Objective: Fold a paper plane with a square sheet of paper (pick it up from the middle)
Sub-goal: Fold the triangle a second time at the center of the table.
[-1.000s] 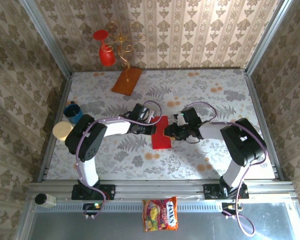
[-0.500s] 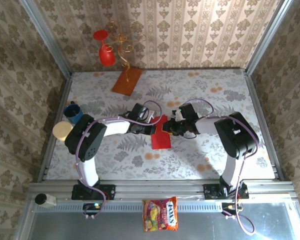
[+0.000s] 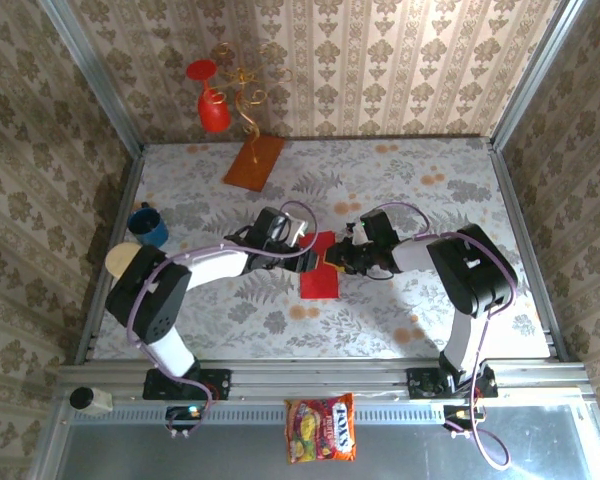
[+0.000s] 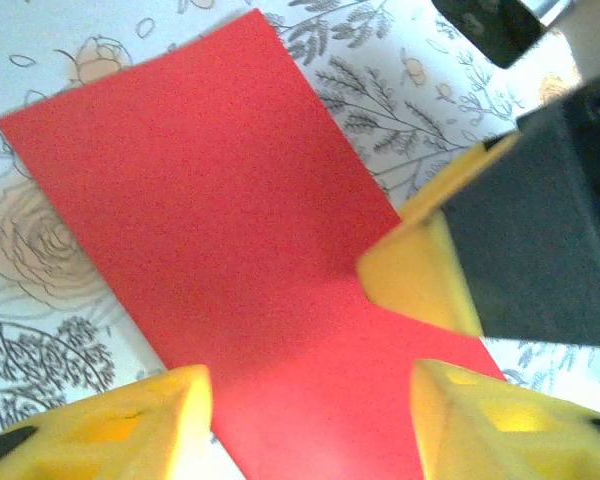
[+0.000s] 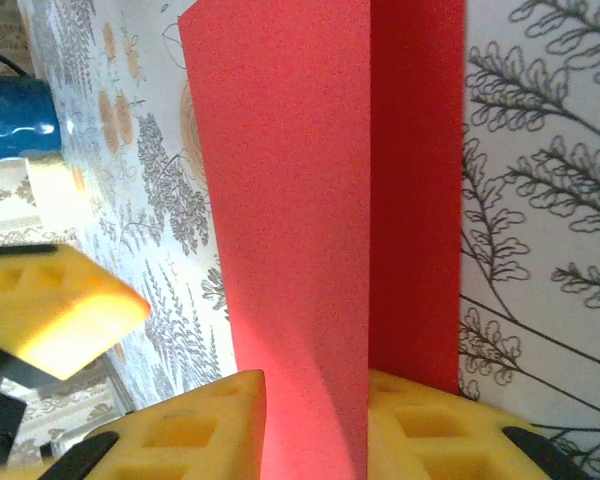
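Note:
The red square sheet of paper (image 3: 320, 272) lies mid-table, folded into a narrow rectangle rather than a dart. In the left wrist view the sheet (image 4: 210, 210) lies flat under my left gripper (image 4: 310, 420), which is open, its yellow fingertips (image 4: 130, 430) apart over the paper. My left gripper (image 3: 302, 243) sits at the sheet's left edge, near the middle. My right gripper (image 3: 338, 258) meets it from the right. In the right wrist view a raised flap of the sheet (image 5: 290, 200) stands between the jaws of my right gripper (image 5: 315, 430), which is partly open.
An orange-brown board (image 3: 254, 161) lies at the back, with a red goblet (image 3: 213, 105) hanging above it. A blue cup (image 3: 148, 224) and a pale yellow cup (image 3: 123, 260) stand at the left edge. A candy bag (image 3: 321, 428) lies in front of the rail.
My left gripper has opened and let go of the sheet, and the left arm has shifted. The right gripper stays partly open around the flap.

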